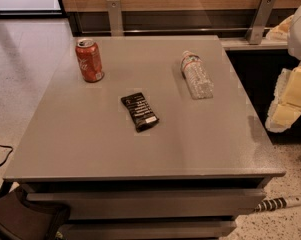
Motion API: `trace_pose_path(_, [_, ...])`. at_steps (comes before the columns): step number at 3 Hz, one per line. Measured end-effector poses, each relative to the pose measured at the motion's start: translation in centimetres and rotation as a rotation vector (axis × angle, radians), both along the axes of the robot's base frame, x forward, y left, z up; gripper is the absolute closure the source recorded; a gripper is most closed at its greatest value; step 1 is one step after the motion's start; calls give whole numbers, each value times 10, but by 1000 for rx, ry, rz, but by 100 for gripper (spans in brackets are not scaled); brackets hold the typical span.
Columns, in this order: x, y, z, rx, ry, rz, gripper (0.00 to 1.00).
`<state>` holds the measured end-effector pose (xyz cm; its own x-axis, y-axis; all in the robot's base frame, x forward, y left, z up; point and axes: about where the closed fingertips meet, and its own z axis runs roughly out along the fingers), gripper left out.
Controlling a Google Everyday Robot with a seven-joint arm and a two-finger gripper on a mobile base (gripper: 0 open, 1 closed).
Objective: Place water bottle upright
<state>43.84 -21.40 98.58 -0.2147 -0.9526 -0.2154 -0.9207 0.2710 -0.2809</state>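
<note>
One water bottle [196, 76] lies on its side on the worktop [190, 144]; the end effector [286, 106] hangs beyond the right edge, and it is released.

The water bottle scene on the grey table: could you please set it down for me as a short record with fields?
water bottle: lying on its side, back right of the table, cap toward the far edge
soda can: red, upright, back left
black packet: flat, near the middle, apart from bottle and can
table: grey top, drawer fronts below the near edge
gripper: at the right edge of view, beside the table, apart from the bottle
task state: bottle not yet upright
</note>
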Motion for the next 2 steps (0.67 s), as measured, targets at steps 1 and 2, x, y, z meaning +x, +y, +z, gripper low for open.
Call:
trace_pose_path(1, [1,-1,1,2,1,-1,0])
trace_pose_path(2, [10,-4,4,14,10,-6,0])
